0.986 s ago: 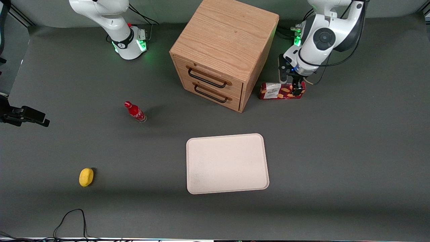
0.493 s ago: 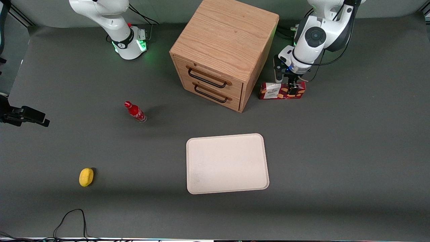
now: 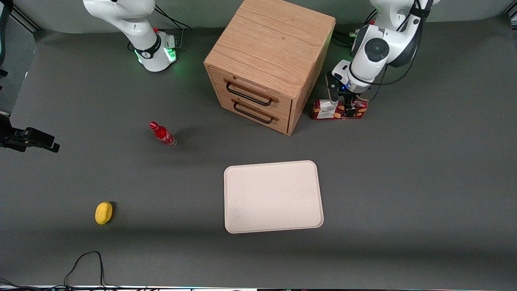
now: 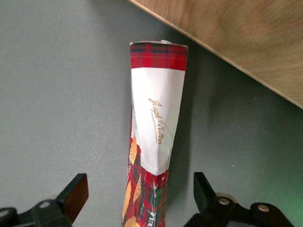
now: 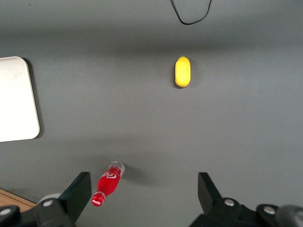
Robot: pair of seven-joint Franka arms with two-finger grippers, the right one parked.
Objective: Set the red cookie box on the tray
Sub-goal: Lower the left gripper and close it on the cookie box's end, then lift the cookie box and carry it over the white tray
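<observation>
Open-jawed, the gripper (image 4: 140, 196) straddles the red cookie box (image 3: 338, 109) at the frame's upper right without clamping it; the tray (image 3: 273, 197) at lower centre awaits.

My arm (image 3: 377, 48) is glossy white with rounded shells, a grey round cap on the joint, black cables looping off it. A blue light glows at my wrist, green at my base. My gripper (image 4: 139, 201) has black fingers (image 4: 75, 194), silver screws showing.
</observation>
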